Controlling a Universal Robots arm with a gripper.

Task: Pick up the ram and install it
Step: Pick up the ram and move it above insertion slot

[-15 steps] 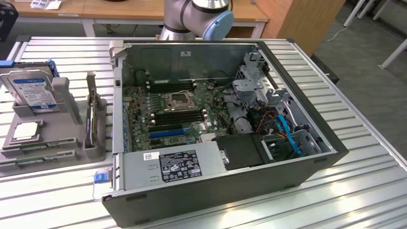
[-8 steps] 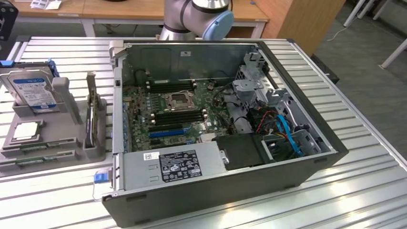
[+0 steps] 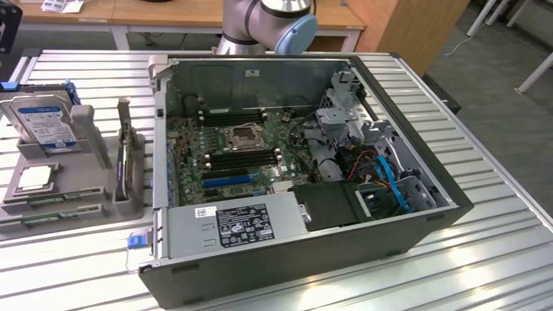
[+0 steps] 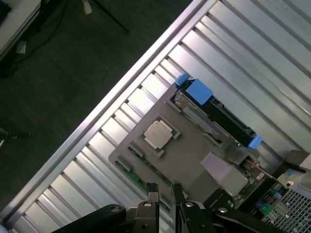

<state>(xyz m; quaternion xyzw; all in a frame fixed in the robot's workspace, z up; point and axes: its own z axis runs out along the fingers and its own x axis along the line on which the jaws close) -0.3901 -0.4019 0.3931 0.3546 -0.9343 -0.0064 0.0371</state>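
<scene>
Ram [image 4: 130,174] stands upright in a groove along one edge of the grey holder [image 4: 192,148], not yet lifted. Hand [image 4: 164,194] hangs above that same edge of the holder, its fingers set slightly apart with nothing between them. Holder also carries a processor chip [image 4: 159,133] and a blue-labelled hard drive [image 3: 43,123]. Worktop [image 3: 484,259] beneath the holder is ribbed silver metal, reflecting light. Open computer case [image 3: 302,275] stands just beside the holder, on the exterior view's right. Dark grey floor [image 4: 73,58] lies beyond the worktop edge nearest the holder. Wooden desks [image 3: 173,13] stand behind the holder.
</scene>
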